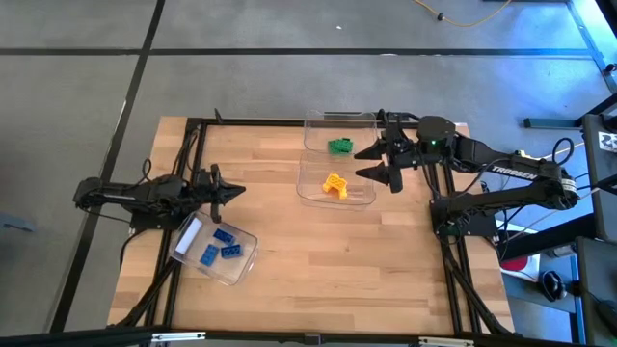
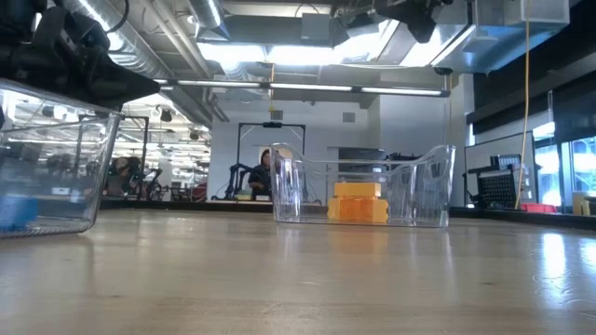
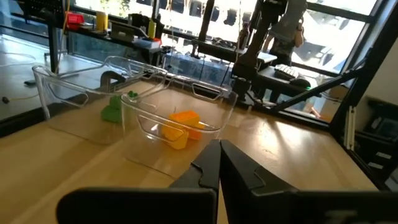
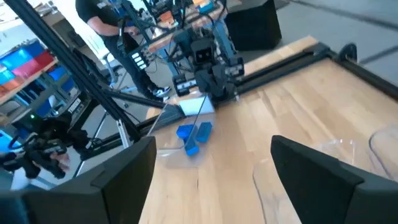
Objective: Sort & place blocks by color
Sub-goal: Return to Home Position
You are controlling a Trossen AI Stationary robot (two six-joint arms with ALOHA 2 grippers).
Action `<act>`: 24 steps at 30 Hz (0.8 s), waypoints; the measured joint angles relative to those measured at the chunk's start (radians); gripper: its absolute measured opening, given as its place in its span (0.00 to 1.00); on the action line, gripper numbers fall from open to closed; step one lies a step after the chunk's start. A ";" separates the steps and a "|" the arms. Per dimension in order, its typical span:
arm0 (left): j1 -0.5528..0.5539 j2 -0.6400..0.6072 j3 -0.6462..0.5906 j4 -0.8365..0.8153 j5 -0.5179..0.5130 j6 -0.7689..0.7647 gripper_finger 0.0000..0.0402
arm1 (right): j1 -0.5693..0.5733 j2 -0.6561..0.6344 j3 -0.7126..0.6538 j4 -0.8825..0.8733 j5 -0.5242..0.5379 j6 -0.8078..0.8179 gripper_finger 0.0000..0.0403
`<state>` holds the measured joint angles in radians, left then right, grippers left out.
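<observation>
1. Shows the left end effector (image 1: 236,191) pressed together and empty, over the left side of the surface (image 1: 318,270), just beside the lower-left bin (image 1: 188,236) in the high view.
2. Shows the right end effector (image 1: 360,163) spread wide, gripping nothing, at the right edges of the other two bins.
3. Finds three blue blocks (image 1: 222,246) inside the lower-left bin.
4. Finds green blocks (image 1: 339,146) in the far bin (image 1: 318,120) and yellow-orange blocks (image 1: 334,185) in the middle bin (image 1: 308,193) adjoining it.
</observation>
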<state>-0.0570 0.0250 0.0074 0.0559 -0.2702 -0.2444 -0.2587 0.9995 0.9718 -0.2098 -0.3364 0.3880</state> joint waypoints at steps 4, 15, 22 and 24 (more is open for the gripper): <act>0.000 0.000 0.000 0.000 0.000 0.016 0.00 | 0.000 -0.013 0.000 -0.068 -0.038 -0.006 0.75; 0.000 0.000 0.000 -0.002 -0.001 0.019 0.00 | 0.000 -0.136 0.000 -0.196 -0.033 -0.184 0.07; 0.000 0.000 0.000 -0.002 -0.001 0.019 0.00 | 0.000 -0.275 -0.061 -0.137 -0.034 -0.175 0.01; 0.000 0.000 0.000 -0.002 -0.001 0.018 0.00 | 0.000 -0.331 -0.130 -0.082 -0.032 -0.139 0.01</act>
<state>-0.0570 0.0250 0.0074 0.0538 -0.2710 -0.2260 -0.2588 0.6686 0.8418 -0.2919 -0.3689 0.2487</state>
